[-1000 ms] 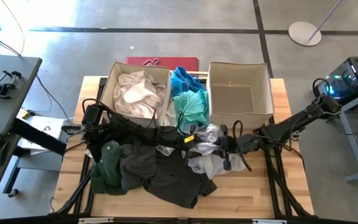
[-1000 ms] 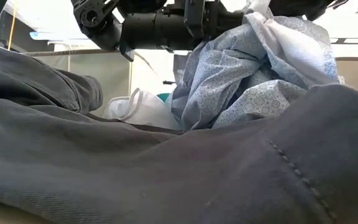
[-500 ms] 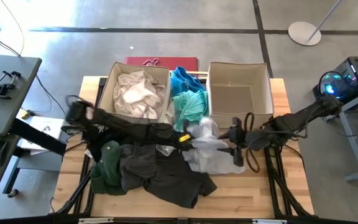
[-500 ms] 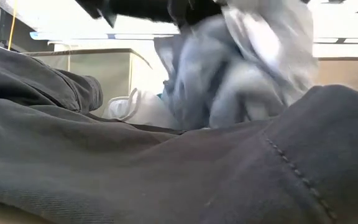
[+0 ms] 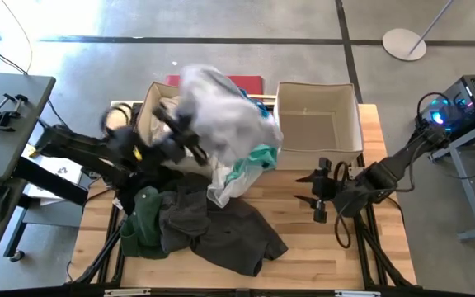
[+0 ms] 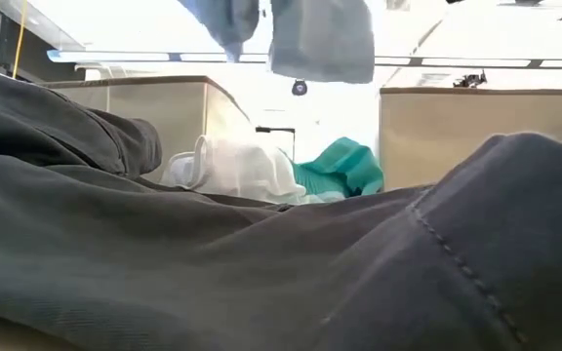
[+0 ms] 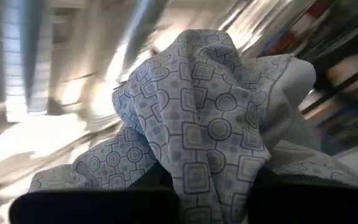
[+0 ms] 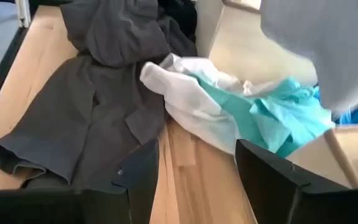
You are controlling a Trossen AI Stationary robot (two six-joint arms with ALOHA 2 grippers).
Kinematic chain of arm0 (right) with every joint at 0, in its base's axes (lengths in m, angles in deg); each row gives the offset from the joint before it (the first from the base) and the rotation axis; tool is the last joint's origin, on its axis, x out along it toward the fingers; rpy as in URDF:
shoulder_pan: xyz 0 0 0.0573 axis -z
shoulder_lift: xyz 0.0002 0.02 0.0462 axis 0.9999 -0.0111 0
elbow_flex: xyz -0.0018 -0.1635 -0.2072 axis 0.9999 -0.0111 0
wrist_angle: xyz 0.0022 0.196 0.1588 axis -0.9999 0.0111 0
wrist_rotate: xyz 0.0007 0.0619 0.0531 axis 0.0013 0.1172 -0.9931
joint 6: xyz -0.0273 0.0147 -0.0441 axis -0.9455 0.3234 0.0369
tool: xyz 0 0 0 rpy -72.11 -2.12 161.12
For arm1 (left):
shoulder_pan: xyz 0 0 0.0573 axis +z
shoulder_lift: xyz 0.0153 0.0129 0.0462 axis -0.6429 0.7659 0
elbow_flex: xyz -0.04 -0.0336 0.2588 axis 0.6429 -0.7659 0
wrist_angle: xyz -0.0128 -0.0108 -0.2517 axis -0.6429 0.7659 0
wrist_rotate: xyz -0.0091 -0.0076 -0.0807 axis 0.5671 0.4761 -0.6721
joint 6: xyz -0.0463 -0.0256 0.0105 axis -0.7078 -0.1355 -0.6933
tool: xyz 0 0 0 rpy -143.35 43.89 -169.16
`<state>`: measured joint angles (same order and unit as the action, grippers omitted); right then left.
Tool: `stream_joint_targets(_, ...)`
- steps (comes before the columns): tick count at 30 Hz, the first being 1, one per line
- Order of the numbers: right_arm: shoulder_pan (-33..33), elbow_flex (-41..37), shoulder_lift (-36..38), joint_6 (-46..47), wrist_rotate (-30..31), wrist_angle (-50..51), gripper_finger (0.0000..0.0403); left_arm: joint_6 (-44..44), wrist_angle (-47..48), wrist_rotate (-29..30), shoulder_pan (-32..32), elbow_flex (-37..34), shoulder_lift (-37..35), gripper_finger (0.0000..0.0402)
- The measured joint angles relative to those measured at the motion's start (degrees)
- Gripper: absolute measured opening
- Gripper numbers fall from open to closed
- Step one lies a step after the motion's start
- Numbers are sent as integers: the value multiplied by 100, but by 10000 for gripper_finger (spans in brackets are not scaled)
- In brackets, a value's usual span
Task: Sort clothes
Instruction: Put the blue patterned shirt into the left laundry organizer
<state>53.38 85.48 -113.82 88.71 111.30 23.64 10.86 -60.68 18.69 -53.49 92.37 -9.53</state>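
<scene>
Charcoal garment (image 5: 221, 235) lies spread at the near table (image 5: 320, 256) edge, filling the low view's foreground and hiding much behind it; dark green garment (image 5: 143, 219) bunched just beside it. Right claw (image 5: 316, 198) hovers over bare wood, fingers spread, nothing between them. White garment (image 8: 191, 99) and teal garment (image 8: 278, 118) lie heaped between the two bins. Left claw (image 5: 180, 136), pressed together, pinches the patterned grey shirt (image 5: 221, 111) raised above the left bin (image 5: 143, 115), blurred; its fingertips are buried in cloth. Right bin (image 5: 316, 124): empty.
</scene>
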Motion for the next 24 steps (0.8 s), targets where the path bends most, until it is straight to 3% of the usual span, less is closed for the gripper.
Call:
stream_joint_targets(4,-6,-137,-2,160,20,-17,201,996,-300,1162,213,38,-513,35)
stream_joint_targets(8,-7,-240,-2,161,12,-84,201,963,-110,2771,734,-22,-829,36)
stream_joint_targets(11,-7,-257,-4,157,14,-85,201,276,582,3550,1223,-200,-994,36)
stream_joint_targets(14,-7,-257,-4,147,15,-89,201,-1378,1803,3707,1658,-355,-1163,36)
stream_joint_targets(16,-7,-257,-7,146,13,-89,201,-2740,3016,3485,1877,-430,-1212,37)
stream_joint_targets(18,-7,-257,-7,152,13,-88,201,-4344,4404,2772,2094,-466,-1200,37)
stream_joint_targets(21,-7,-257,-9,102,11,-86,201,-6676,5821,478,2634,-468,-1093,37)
stream_joint_targets(24,-1,-257,-9,-28,-3,-91,201,-7644,6541,-1157,3213,-466,-762,37)
